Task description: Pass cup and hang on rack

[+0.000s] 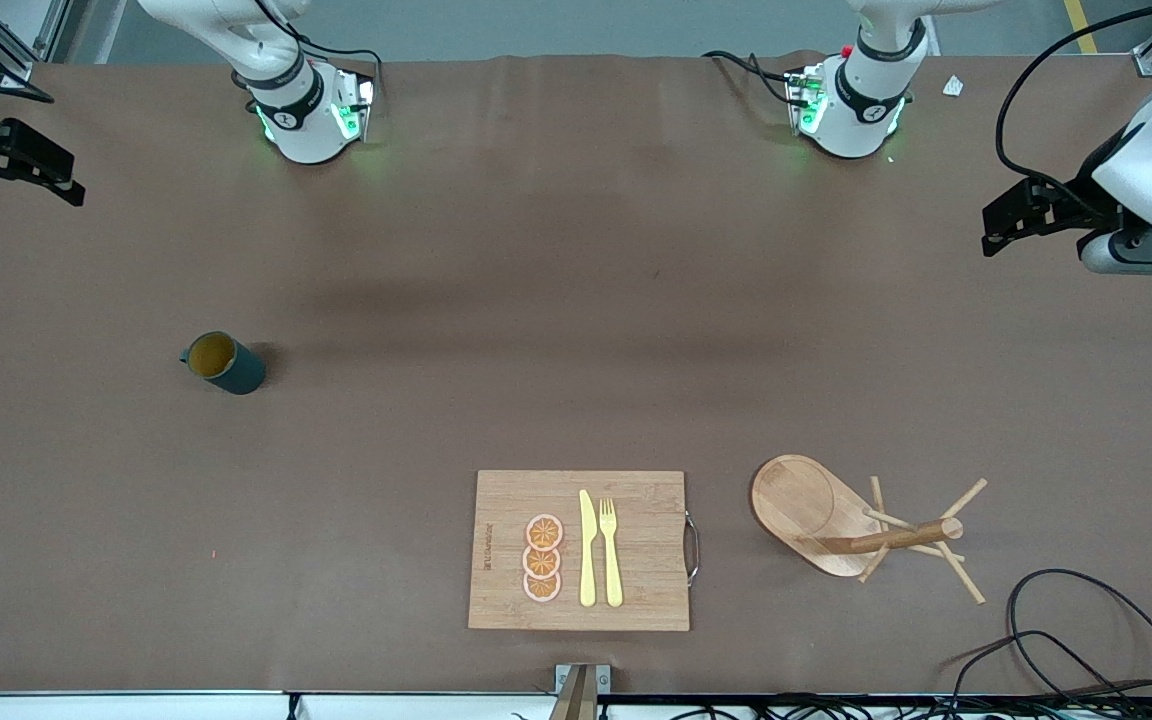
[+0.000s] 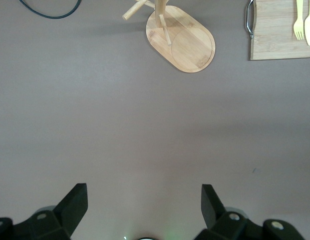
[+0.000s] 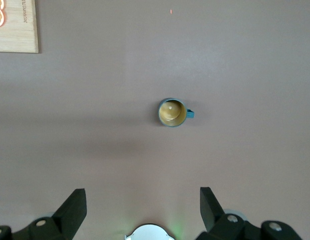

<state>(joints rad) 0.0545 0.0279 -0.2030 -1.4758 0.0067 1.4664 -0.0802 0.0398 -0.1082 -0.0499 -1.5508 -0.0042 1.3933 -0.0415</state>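
Right, we see the brown tabletop [image 1: 576, 300] carrying a cutting board [image 1: 636, 600] nearest the front camera, with the rack [image 1: 816, 515] beside it toward the left arm's end, upright. The cup [image 1: 224, 362] stands upright toward the right arm's end, well apart from both. Left hand [image 2: 143, 207] and right hand [image 3: 142, 207] both hang spread wide, grasping nothing, right one short of the cup.

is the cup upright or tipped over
Upright. The cup stands on the table with its round mouth up: the right wrist view looks straight down into its yellowish inside, which appears empty.
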